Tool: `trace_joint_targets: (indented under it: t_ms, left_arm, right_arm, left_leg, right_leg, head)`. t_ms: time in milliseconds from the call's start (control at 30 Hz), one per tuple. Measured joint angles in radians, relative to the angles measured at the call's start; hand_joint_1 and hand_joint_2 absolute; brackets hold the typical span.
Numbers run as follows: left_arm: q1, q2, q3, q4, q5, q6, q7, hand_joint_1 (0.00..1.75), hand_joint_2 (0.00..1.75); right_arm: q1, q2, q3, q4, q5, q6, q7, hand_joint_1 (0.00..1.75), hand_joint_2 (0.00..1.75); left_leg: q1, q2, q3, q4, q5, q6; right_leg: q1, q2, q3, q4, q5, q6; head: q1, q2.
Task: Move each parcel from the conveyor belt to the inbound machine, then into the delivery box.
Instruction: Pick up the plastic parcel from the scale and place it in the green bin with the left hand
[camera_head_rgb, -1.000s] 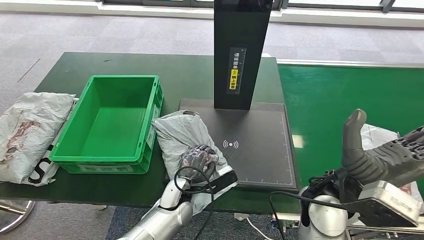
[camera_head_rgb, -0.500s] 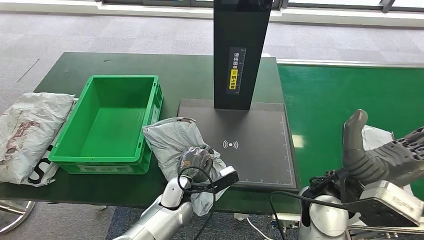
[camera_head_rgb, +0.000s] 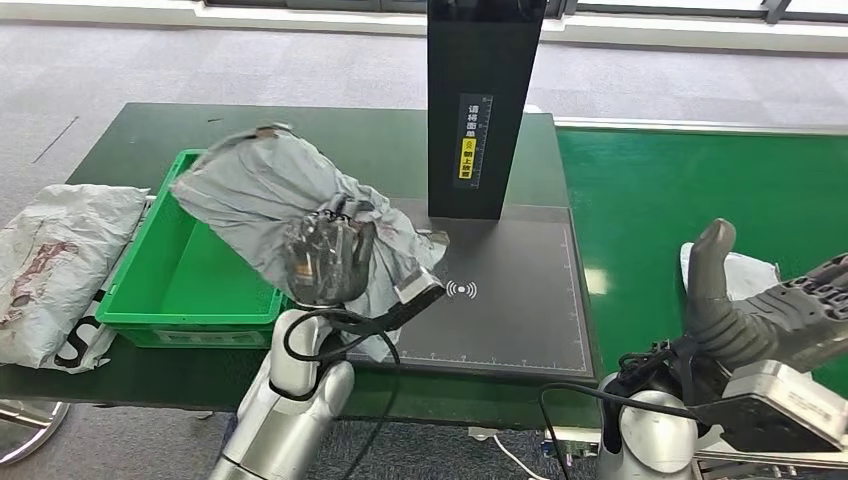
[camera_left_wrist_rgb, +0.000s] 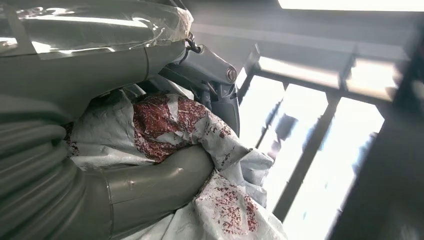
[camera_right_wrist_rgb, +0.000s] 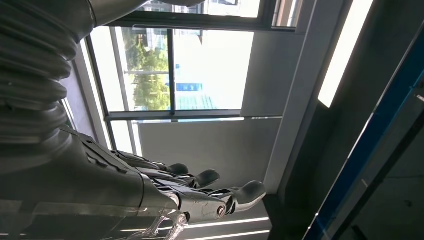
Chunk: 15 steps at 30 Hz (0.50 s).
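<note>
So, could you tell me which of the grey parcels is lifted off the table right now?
The parcel gripped by the left hand, raised beside the green box. The other two lie flat: one left of the box, one on the belt.

L hand (camera_head_rgb: 325, 258) raised, fingers clenched; R hand (camera_head_rgb: 775, 315) fingers apart.

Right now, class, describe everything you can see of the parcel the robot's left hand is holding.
The parcel is a soft grey plastic mailer bag, crumpled and creased, with red speckled print visible in the left wrist view. The left hand grips it from the near side, lifted off the table and tilted, partly over the green crate and the black scanner pad.
</note>
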Motion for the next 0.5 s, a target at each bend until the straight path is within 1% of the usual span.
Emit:
trace_joint_targets:
  t_ms: [67, 100, 133, 267, 333, 400, 433, 467, 500]
  left_arm:
    - [-0.021, 0.057, 0.029, -0.247, -0.031, 0.001, 0.091, 1.75, 1.75]
    - [-0.040, 0.092, 0.034, -0.341, -0.034, 0.001, 0.151, 1.75, 1.75]
    - [-0.066, 0.130, 0.030, -0.400, -0.035, 0.001, 0.210, 1.75, 1.75]
    - [-0.113, 0.194, 0.004, -0.453, -0.035, 0.001, 0.280, 1.75, 1.75]
    - [-0.148, 0.236, -0.028, -0.461, -0.035, 0.000, 0.376, 1.75, 1.75]
    - [-0.196, 0.280, -0.077, -0.448, -0.035, 0.000, 0.511, 1.75, 1.75]
    - [-0.216, 0.295, -0.099, -0.434, -0.035, 0.000, 0.559, 1.75, 1.75]
    - [-0.228, 0.303, -0.116, -0.413, -0.035, 0.000, 0.589, 1.75, 1.75]
    - [-0.235, 0.307, -0.124, -0.388, -0.034, -0.001, 0.593, 1.75, 1.75]
  right_arm:
    - [0.000, 0.000, 0.000, 0.003, -0.004, 0.000, 0.001, 0.00, 1.75]
    - [0.000, 0.000, 0.000, 0.004, -0.006, 0.000, 0.001, 0.00, 1.75]
    - [-0.001, 0.000, 0.000, 0.006, -0.008, 0.000, 0.001, 0.00, 1.75]
    - [-0.001, 0.000, 0.000, 0.011, -0.008, 0.000, 0.001, 0.00, 1.75]
    - [-0.001, 0.000, 0.000, 0.014, -0.008, 0.000, 0.001, 0.00, 1.75]
    - [-0.002, 0.000, 0.001, 0.017, -0.008, 0.000, 0.001, 0.00, 1.75]
    - [-0.002, 0.000, 0.001, 0.018, -0.009, 0.000, 0.001, 0.00, 1.75]
    - [-0.002, 0.000, 0.002, 0.019, -0.009, 0.000, 0.001, 0.00, 1.75]
    - [-0.002, 0.000, 0.003, 0.020, -0.009, 0.000, 0.001, 0.00, 1.75]
  left_leg:
    - [0.000, 0.000, 0.000, 0.000, 0.000, -0.001]
    - [0.001, 0.000, -0.001, 0.000, 0.001, -0.001]
    - [0.001, 0.000, -0.001, 0.000, 0.001, -0.001]
    - [0.001, 0.000, -0.001, 0.000, 0.001, -0.001]
    - [0.001, 0.000, -0.001, 0.000, 0.001, -0.001]
    - [0.001, -0.001, -0.001, 0.000, 0.001, -0.001]
    - [0.001, -0.001, -0.001, 0.000, 0.001, -0.001]
    - [0.001, -0.001, -0.001, 0.000, 0.001, -0.001]
    - [0.001, -0.001, -0.001, 0.000, 0.001, -0.001]
  right_leg:
    - [0.000, 0.000, -0.001, 0.000, 0.000, 0.000]
    - [0.001, 0.000, -0.001, 0.000, 0.000, -0.001]
    - [0.001, 0.000, -0.001, 0.000, 0.000, -0.001]
    - [0.001, 0.000, -0.001, 0.000, 0.000, -0.001]
    - [0.001, 0.000, -0.001, 0.000, 0.000, -0.001]
    - [0.001, 0.000, -0.001, 0.000, 0.000, -0.001]
    - [0.000, -0.001, -0.001, 0.000, 0.000, -0.001]
    - [0.000, -0.001, -0.001, 0.000, 0.000, -0.001]
    - [0.000, -0.001, 0.000, 0.000, 0.000, -0.001]
  head:
    - [0.000, 0.000]
    - [0.000, 0.000]
    - [0.000, 0.000]
    - [0.000, 0.000]
    - [0.000, 0.000]
    - [0.000, 0.000]
    - [0.000, 0.000]
    - [0.000, 0.000]
    - [0.000, 0.000]
